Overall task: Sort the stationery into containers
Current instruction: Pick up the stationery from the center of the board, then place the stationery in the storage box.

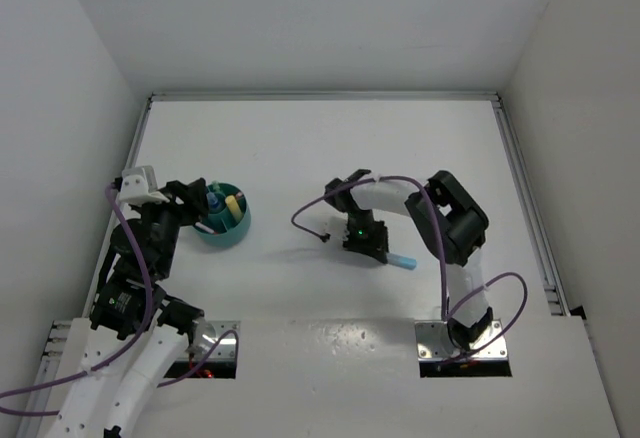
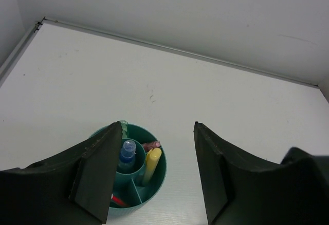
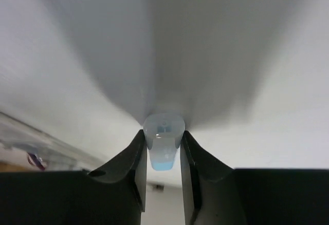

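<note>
The round teal organiser (image 1: 238, 233) stands at the left of the table. It holds a clear blue-capped bottle (image 2: 127, 150), a yellow marker (image 2: 151, 164), a pink marker (image 2: 152, 145) and a red pen (image 2: 119, 201). A mint tip (image 2: 123, 125) shows at its far rim. My left gripper (image 2: 159, 132) is open and empty high above the table, and it also shows in the top view (image 1: 195, 210). My right gripper (image 3: 163, 148) is shut on a pale blue marker (image 3: 163, 140), low over the table at centre. In the top view the marker (image 1: 403, 260) pokes out beside the right gripper (image 1: 368, 243).
A raised rail (image 1: 320, 96) runs along the far table edge and another rail (image 1: 530, 208) along the right side. White walls close in the table. A purple cable (image 1: 310, 220) loops off the right arm, low over the table centre.
</note>
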